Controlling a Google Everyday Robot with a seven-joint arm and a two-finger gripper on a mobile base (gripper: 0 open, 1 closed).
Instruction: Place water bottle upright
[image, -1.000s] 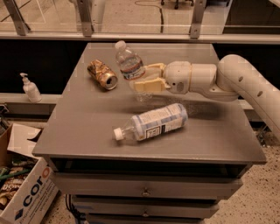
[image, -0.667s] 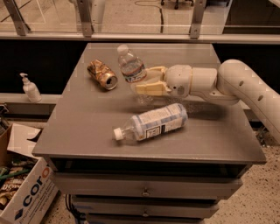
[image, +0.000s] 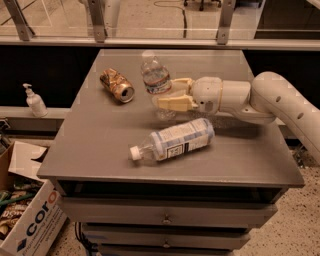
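Gripper (image: 169, 94) clamps the tilted water bottle (image: 155, 76) by its lower half; cardboard box (image: 31, 227) reads "coro".

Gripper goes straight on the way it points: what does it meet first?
The gripper holds the water bottle; pushing on, both would probably meet the crushed gold can next, though depth is unclear.

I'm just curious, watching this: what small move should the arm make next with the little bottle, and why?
Probably tip the water bottle straight and ease it down onto the table. The gripper is closed around its lower half, the cap leans up and to the left, and its base does not seem to sit flat yet.
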